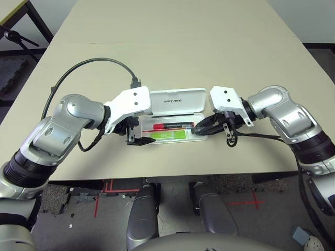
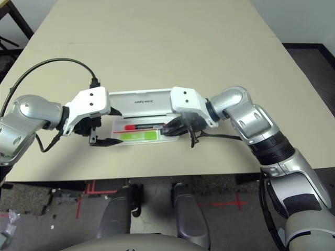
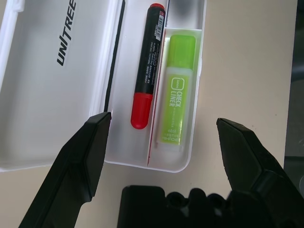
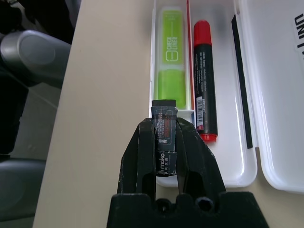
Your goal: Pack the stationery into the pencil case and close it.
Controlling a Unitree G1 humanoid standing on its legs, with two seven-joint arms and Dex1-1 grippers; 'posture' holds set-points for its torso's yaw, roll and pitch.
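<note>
In my left eye view, both markers (image 1: 172, 125) (image 1: 169, 135) lie in the open case (image 1: 198, 118) at centre frame, my left hand (image 3: 164, 121) spread beside them, leaving the dark block (image 4: 165, 137) (clamped in my right hand (image 4: 165, 124)) to place and the lid (image 1: 178, 101) to close.

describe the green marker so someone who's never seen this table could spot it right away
On the table, find the open white pencil case with its lid lifted. In its tray, the green marker lies in the narrow compartment on the side away from the lid. Unlike the black-and-red marker across the divider, it is lime green with a white-lettered label.
</note>
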